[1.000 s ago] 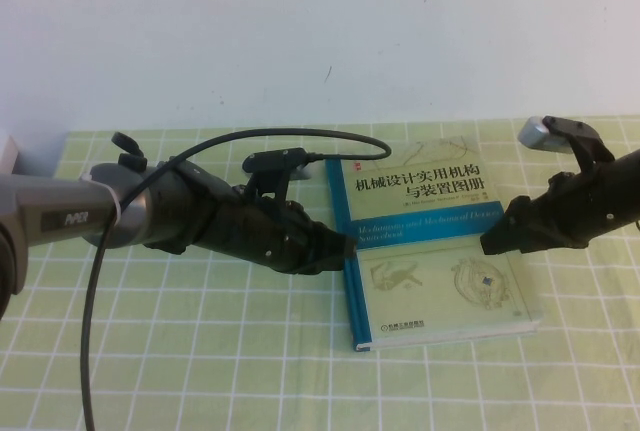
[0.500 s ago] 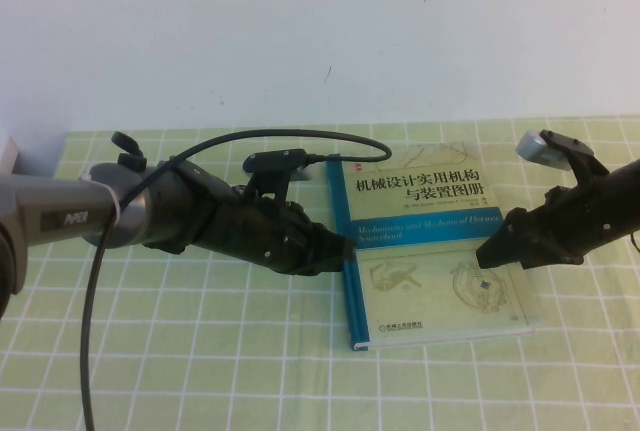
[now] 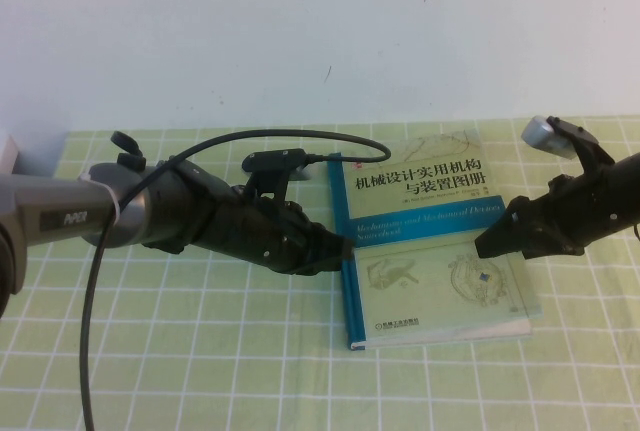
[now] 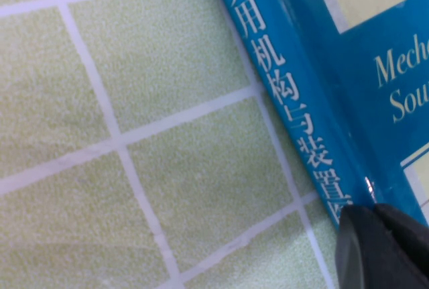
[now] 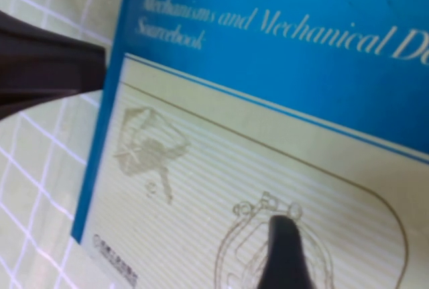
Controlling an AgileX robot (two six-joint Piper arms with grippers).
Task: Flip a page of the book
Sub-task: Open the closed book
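The book (image 3: 430, 241) lies with its cover partly lifted on the green checked cloth, right of centre, its pale cover with teal band facing up. A strip of white page shows below the lifted cover. My left gripper (image 3: 345, 248) is shut, and its tip presses against the teal spine (image 4: 295, 101) near the book's middle; it also shows in the left wrist view (image 4: 379, 249). My right gripper (image 3: 487, 248) is shut, and its tip rests on the cover over the round mechanism drawing, close to the book's right edge; it also shows in the right wrist view (image 5: 281, 252).
A black cable (image 3: 200, 151) loops from the left arm toward the book's top left corner. A grey object (image 3: 8, 156) sits at the far left edge. The cloth (image 3: 200, 351) runs to the white wall behind.
My right gripper dipped toward the cover, then rose slightly, staying over the drawing. The book stayed in nearly the same place. The left arm has not moved.
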